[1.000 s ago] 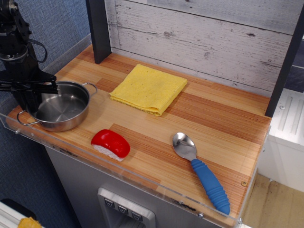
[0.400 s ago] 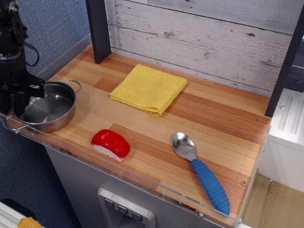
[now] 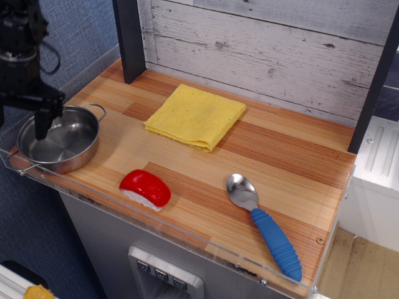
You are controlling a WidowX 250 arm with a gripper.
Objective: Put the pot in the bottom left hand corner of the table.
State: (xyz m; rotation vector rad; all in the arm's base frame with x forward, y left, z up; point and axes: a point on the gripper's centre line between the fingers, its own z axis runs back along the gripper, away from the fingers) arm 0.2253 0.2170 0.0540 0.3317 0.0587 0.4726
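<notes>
The pot [image 3: 59, 140] sits at the front left corner of the table [image 3: 293, 180], one wire handle reaching the clear front rim. My tool [image 3: 34, 118] hangs over the pot's left rim; one dark finger [image 3: 42, 124] points down inside it, the other is cut off, but the gripper is wide open. Red sushi piece [image 3: 145, 189] near the front edge; yellow cloth [image 3: 195, 116] toward the back; blue-handled spoon [image 3: 265, 227] front right.

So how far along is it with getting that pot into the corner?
Nearly finished, it seems. The pot already sits on the table at the near left corner, against the clear rim. The end effector is above the pot's left side with one finger over the bowl, apparently not gripping. What's left is pulling the arm away.
</notes>
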